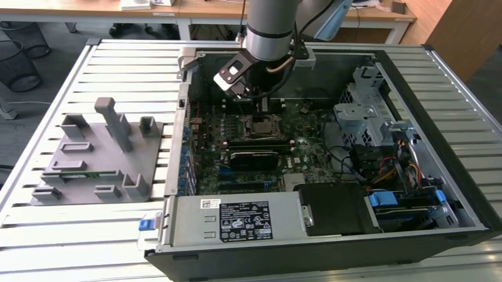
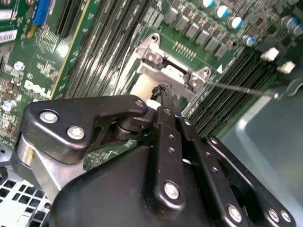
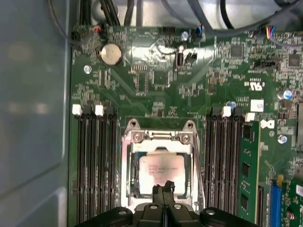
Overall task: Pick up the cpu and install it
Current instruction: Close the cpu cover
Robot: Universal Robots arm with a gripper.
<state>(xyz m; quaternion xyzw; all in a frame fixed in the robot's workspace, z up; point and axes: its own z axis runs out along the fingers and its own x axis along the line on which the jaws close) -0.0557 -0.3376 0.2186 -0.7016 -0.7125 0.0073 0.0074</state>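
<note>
1. Tool (image 3: 164, 190): two black fingers, closed tip to tip with only a hairline seam between them. Nothing is clamped in the seam. The tips sit over one edge of the cpu; whether they touch it cannot be told.
2. Cpu (image 3: 161, 171): flat square chip with a silver-grey top. It lies level inside the socket frame on the motherboard, not in the tool's grasp.
3. Socket frame (image 3: 126, 165): bright metal surround enclosing the cpu on all sides.
4. Motherboard (image 3: 156, 85): green, on the floor of the computer case.
5. Memory slots (image 3: 94, 165): long black rows flanking the socket frame on both sides.
6. Memory stick (image 3: 248, 175): green, seated upright in a slot beside the socket frame.
7. Computer case (image 1: 314, 258): open-sided, lying flat on the table.
8. Table (image 1: 117, 59): pale, slatted top.
9. Fixture (image 1: 94, 153): grey moulded block with upright posts, on the table just beside the case, at the exterior view's left.
10. Arm (image 1: 271, 23): reaches down into the case over its far half.
</note>
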